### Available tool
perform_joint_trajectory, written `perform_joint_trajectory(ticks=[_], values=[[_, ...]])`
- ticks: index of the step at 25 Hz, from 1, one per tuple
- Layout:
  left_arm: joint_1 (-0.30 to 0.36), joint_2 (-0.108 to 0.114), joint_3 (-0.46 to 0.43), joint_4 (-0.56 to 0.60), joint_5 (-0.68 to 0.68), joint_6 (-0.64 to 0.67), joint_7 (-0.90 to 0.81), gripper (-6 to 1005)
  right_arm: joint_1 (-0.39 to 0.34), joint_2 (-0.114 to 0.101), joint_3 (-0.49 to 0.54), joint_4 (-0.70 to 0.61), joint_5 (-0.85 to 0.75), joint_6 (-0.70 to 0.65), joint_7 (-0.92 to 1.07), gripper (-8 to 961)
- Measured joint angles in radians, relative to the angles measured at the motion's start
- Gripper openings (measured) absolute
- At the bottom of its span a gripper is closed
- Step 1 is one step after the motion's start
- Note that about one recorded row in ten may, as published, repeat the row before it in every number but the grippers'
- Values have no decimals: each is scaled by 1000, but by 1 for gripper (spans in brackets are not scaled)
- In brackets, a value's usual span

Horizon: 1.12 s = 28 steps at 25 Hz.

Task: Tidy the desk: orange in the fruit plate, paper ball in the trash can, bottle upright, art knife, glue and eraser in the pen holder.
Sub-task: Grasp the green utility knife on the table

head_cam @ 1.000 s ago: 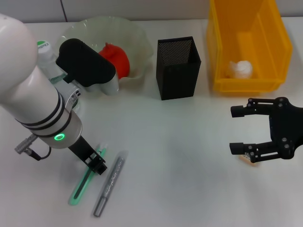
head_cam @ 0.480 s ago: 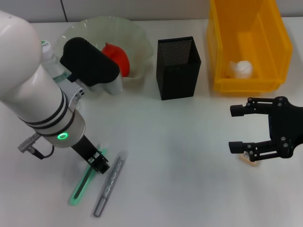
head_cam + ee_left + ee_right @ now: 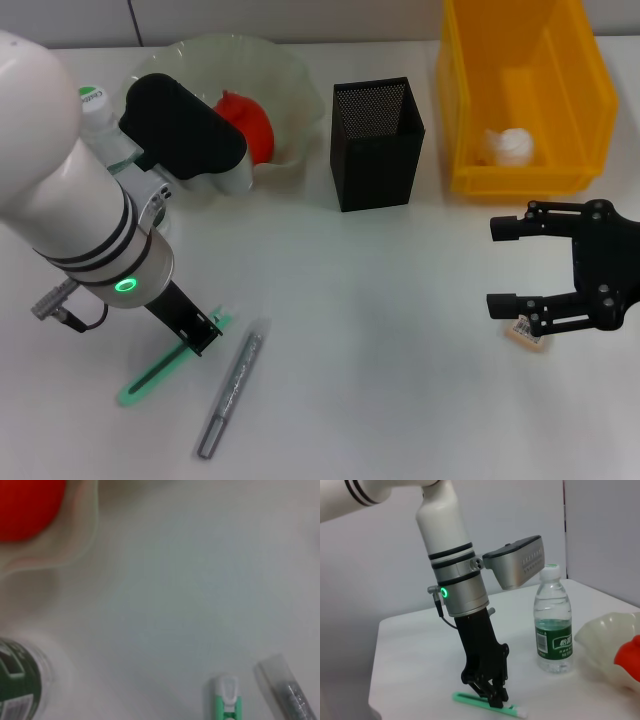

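Left end effector [image 3: 492, 696] clamps the slim green plastic art knife [image 3: 160, 364] against the smooth white desk [image 3: 380, 350].

The left gripper [image 3: 495, 696] is pinching the green art knife [image 3: 487, 705] at the frame's bottom. The bottle [image 3: 553, 621] is standing upright, right of centre.

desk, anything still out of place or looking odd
Yes. The green knife and grey glue pen lie flat on the desk beside each other, not in the holder. The left tool is down on the knife's end. The eraser sits under the open right tool. Nothing looks spilled or damaged.
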Motion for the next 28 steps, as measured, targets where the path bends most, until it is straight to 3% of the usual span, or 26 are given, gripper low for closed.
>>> perform_joint_trajectory(ticks=[9,21,25,28], values=[[78,8,-49,150,1,24,18,9,-8,-1,21,0,10,-2,9,843],[72,1,-47,149,1,47,6,-1,-13,-1,25,10,11,-4,11,843],[52,1,-44,111,-3,46,4,20,-14,-2,25,18,11,-3,11,843],[39,0,-38,91,-7,45,4,197,-14,-2,25,19,11,-3,9,842]])
